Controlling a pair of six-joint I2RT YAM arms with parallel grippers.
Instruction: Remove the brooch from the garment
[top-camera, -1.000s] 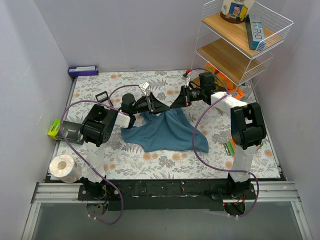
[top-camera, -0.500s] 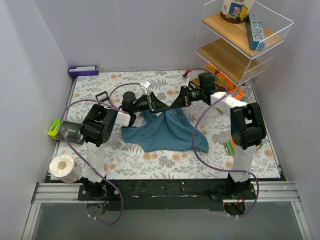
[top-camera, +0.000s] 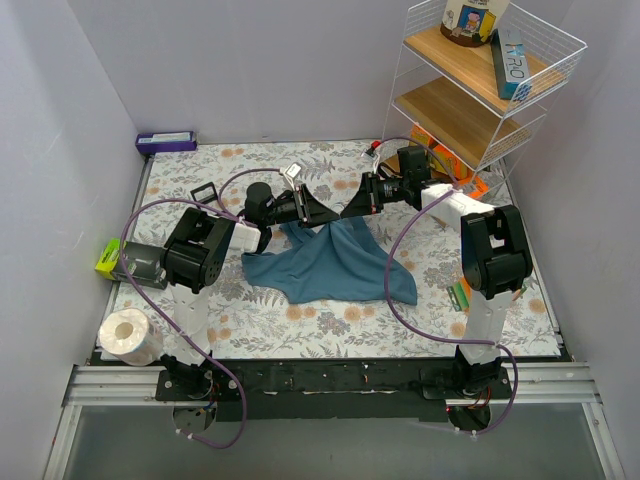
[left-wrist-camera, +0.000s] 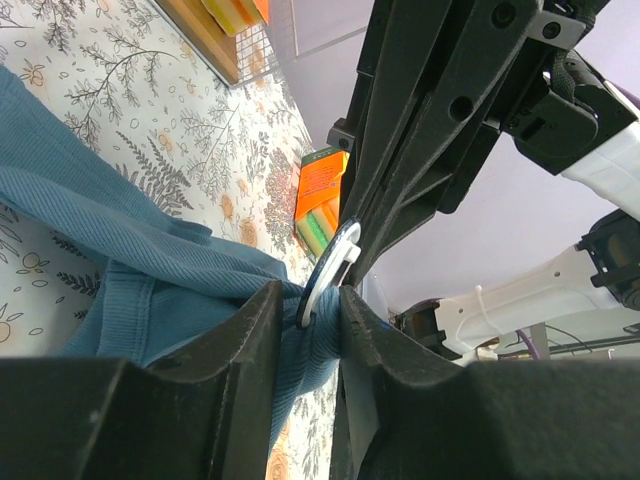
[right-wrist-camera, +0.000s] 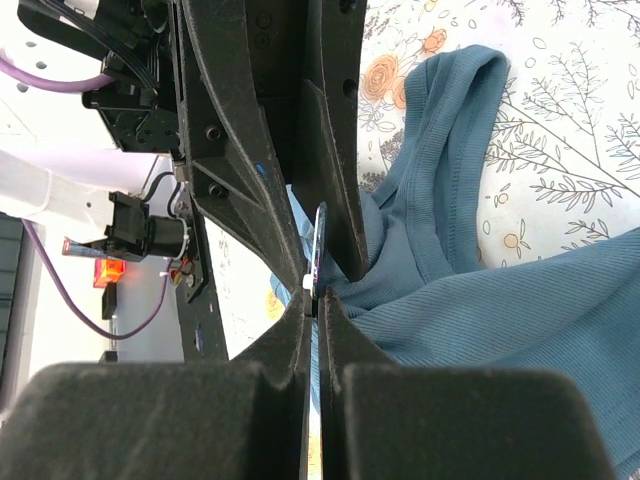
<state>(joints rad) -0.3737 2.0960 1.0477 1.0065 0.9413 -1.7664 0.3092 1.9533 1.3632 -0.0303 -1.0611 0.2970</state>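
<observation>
The teal garment lies crumpled mid-table, and its neck end is lifted to where both grippers meet. My left gripper reaches in from the left. In the left wrist view, my left gripper pinches a fold of the garment just behind the brooch, a thin whitish disc seen edge-on. From the right comes my right gripper. In the right wrist view, my right gripper is shut on the rim of the brooch, with the garment bunched beside it.
A wire shelf stands at the back right with orange packs at its foot. A toilet roll and a green box sit at the left edge. A purple box lies by the back wall.
My left jaws have narrowed onto the fabric fold. The garment's neck end has stayed about where it was between the grippers. The right arm has barely moved.
</observation>
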